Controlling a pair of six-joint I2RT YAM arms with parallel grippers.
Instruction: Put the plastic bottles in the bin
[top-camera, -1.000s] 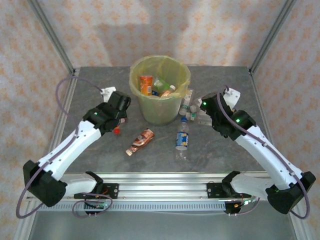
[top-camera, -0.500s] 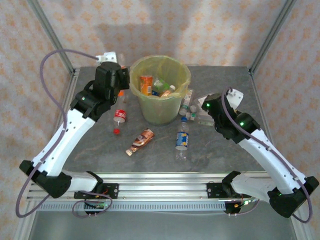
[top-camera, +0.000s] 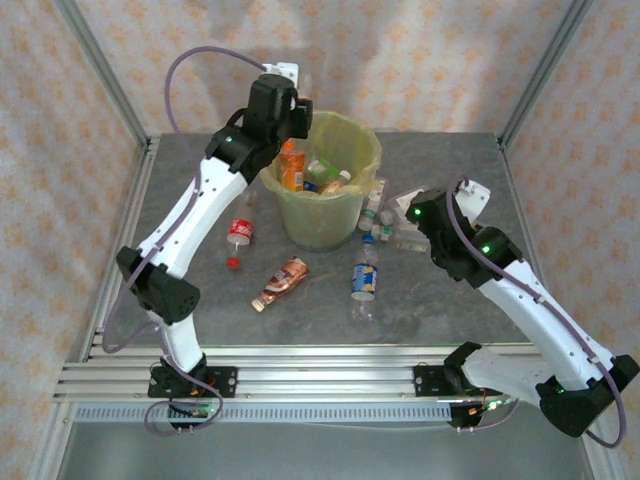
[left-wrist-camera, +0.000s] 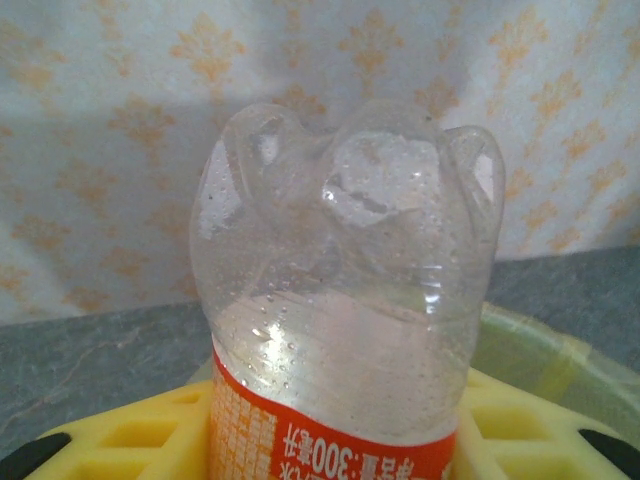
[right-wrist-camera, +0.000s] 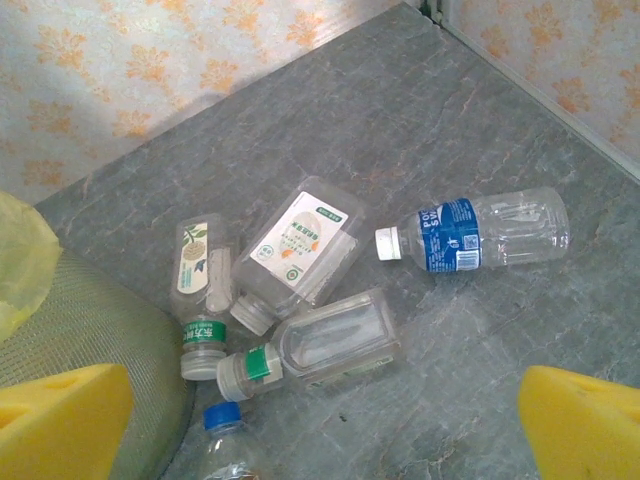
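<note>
You are looking at a grey marbled table (top-camera: 425, 310) that is carrying the bin (top-camera: 320, 225). Lying on it: a red-labelled bottle (top-camera: 239, 230) left of the bin, a brown bottle (top-camera: 280, 283) and a blue-labelled bottle (top-camera: 364, 280) in front, and a cluster of bottles (top-camera: 385, 215) just to its right.

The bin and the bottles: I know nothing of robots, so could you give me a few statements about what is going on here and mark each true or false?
1. The left gripper holds a clear bottle with an orange label. True.
2. The bin is empty. False: several bottles lie in it.
3. The right gripper is shut on a bottle. False: it is open, above a cluster of bottles lying on the table to the right of the bin.
4. A blue-labelled bottle lies on the table in front of the bin. True.
</note>
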